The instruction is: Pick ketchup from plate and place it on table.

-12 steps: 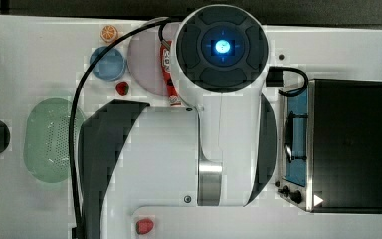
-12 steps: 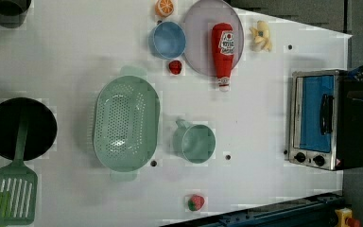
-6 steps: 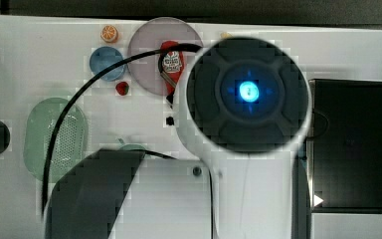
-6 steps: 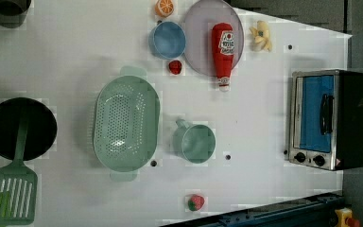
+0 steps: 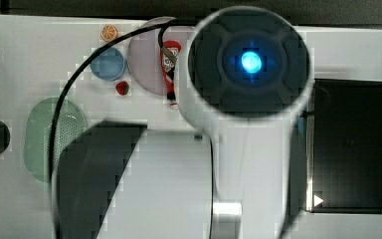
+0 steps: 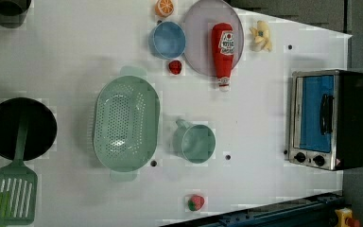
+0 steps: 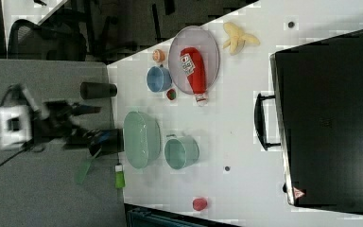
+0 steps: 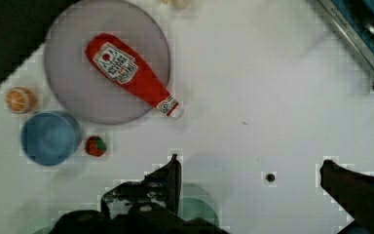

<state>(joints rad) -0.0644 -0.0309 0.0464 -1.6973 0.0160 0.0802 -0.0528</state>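
Gripper [image 8: 248, 168] spread wide, holding nothing, above bare table [image 8: 272, 97]. Ketchup [image 8: 131, 73] lies flat on the plate [image 8: 68, 87], cap end poking past the rim.

A green perforated basket [image 6: 126, 124] serves as landmark. Beside it in the left view stands a green cup [image 6: 196, 142]; a blue bowl [image 6: 168, 39], a strawberry [image 6: 175, 66] and an orange half [image 6: 163, 7] lie above it, a toaster oven [image 6: 326, 119] far right, a green spatula [image 6: 9, 194] lower left.
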